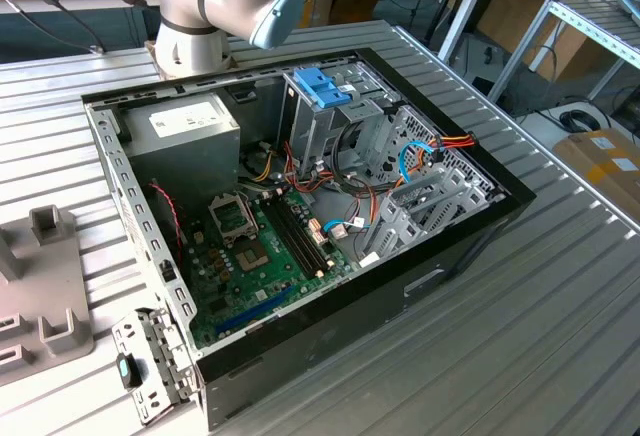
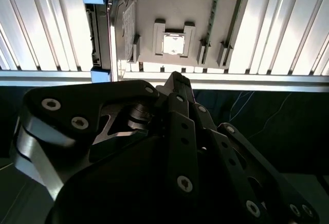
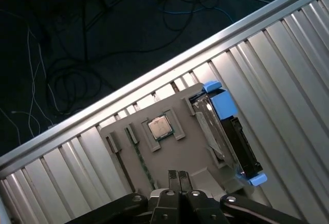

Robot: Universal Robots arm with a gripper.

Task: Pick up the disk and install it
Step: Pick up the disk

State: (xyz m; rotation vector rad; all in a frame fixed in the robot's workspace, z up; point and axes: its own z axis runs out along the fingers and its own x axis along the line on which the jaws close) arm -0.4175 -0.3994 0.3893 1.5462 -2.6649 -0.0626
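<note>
The disk [image 3: 240, 147] stands on edge in a slot at one side of a grey holder [image 3: 180, 154], with a blue plastic frame at its ends. In the second wrist view the disk [image 2: 114, 29] sits beside the same holder [image 2: 190, 3]. My gripper [image 3: 179, 175] hovers above the holder's middle, a short way from the disk, with its dark fingers pressed together and nothing between them. The second wrist view has the gripper [image 2: 177, 78] over the table's edge, close to the holder.
An open computer case [image 1: 300, 206] lies on the ribbed metal table [image 1: 520, 356], with a blue latch on a metal cage [image 1: 322, 86] inside. A processor chip [image 3: 158, 127] rests in the holder. Beyond the table edge [image 3: 128, 98] is dark floor with cables.
</note>
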